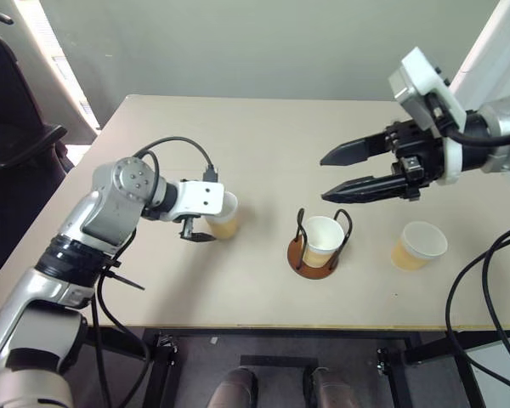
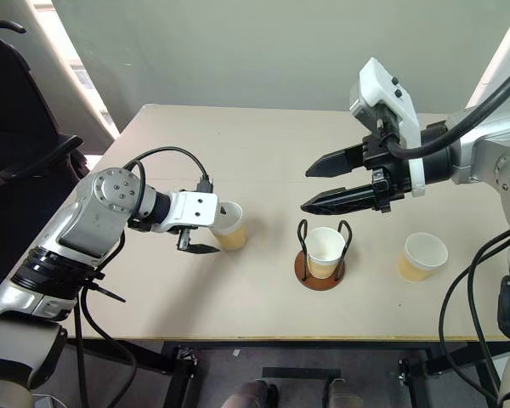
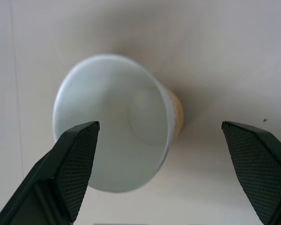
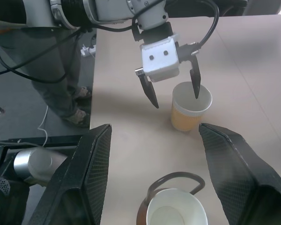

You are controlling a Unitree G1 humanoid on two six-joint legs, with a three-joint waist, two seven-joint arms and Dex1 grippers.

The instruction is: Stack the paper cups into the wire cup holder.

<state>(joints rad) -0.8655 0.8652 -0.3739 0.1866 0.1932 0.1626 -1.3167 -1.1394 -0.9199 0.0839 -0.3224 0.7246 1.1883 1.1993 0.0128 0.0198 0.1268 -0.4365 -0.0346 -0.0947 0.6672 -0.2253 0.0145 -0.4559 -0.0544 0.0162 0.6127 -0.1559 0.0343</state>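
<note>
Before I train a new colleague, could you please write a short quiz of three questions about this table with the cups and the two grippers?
1. How many paper cups stand on the table?
2. True or false: the wire cup holder already contains one cup.
3. Which gripper is positioned at a cup: A) left gripper, B) right gripper?

Key
1. Three: one at the left gripper, one in the holder, one standing alone on the robot's right.
2. True.
3. A. Its open fingers straddle the rim of the left cup, not yet closed; the right gripper hangs open above the table, holding nothing.
</note>
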